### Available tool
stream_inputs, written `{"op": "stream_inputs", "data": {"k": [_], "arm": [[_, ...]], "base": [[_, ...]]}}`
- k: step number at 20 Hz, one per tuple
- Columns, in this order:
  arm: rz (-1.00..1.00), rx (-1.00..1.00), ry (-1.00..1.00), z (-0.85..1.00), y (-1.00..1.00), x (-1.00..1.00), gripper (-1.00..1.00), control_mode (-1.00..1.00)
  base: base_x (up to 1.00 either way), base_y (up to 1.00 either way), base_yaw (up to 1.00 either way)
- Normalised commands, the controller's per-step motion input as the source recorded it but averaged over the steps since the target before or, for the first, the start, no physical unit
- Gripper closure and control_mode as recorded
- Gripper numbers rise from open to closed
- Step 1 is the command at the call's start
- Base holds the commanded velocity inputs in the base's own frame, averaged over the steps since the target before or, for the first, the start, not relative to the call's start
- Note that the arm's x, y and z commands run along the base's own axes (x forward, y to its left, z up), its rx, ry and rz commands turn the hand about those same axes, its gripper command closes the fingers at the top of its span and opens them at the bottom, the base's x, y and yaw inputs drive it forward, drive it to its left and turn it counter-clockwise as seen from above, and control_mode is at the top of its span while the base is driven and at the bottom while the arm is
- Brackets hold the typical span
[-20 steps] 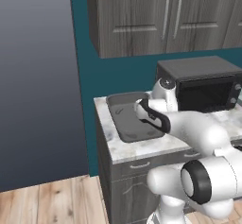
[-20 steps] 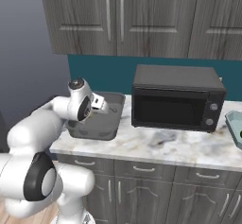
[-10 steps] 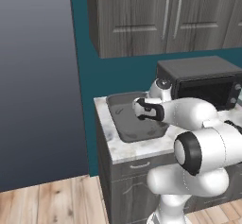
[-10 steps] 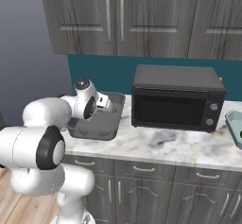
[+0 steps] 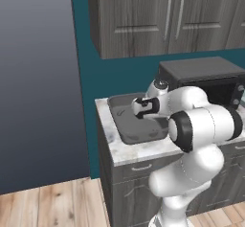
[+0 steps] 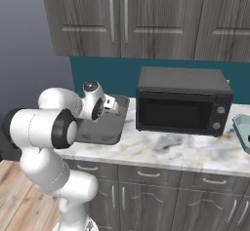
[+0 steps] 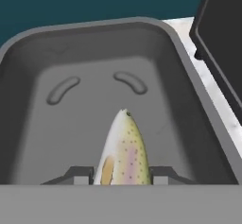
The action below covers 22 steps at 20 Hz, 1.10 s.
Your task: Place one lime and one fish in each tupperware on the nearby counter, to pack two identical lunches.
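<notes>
The pale cream fish (image 7: pixel 124 152) sticks out between my finger tips, its speckled pink-and-yellow side up. My gripper (image 7: pixel 122 176) is shut on it and hangs just above the dark grey rectangular tupperware (image 7: pixel 94 27), whose floor is bare. From the left base view the gripper (image 5: pixel 139 108) is over that tupperware (image 5: pixel 125 128) at the counter's left end. The right base view has the gripper (image 6: pixel 114 105) above the grey tupperware (image 6: pixel 103 133) and the pale teal tupperware (image 6: pixel 242 127) at the far right edge. The counter (image 6: pixel 166 149) is marble-look.
A black microwave (image 6: pixel 183 101) stands right beside the grey container, and its side (image 7: pixel 222 43) is close on the right in the hand view. Dark wood-grain wall cabinets (image 5: pixel 162 15) hang overhead. The counter's left end drops off to the wooden floor (image 5: pixel 52 204).
The arm has folded in, its elbow swinging up and across. The gripper, still holding the cream fish, has crept a little toward the back of the grey container.
</notes>
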Motion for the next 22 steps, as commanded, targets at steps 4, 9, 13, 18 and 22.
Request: {"op": "stream_inputs", "data": {"k": [4, 9, 13, 18, 22], "arm": [[0.00, 0.00, 0.00, -0.33, 0.00, 0.21, 1.00, -1.00], [0.00, 0.00, 0.00, -0.22, 0.00, 0.22, -1.00, -1.00], [0.00, 0.00, 0.00, -0.24, -0.01, 0.22, -1.00, -1.00], [0.00, 0.00, 0.00, -0.04, -0.05, 0.14, -1.00, -1.00], [0.00, 0.00, 0.00, 0.33, 0.00, -0.19, -1.00, -1.00]], "base": [[0.00, 0.00, 0.00], [0.00, 0.00, 0.00], [0.00, 0.00, 0.00], [0.00, 0.00, 0.00], [0.00, 0.00, 0.00]]}}
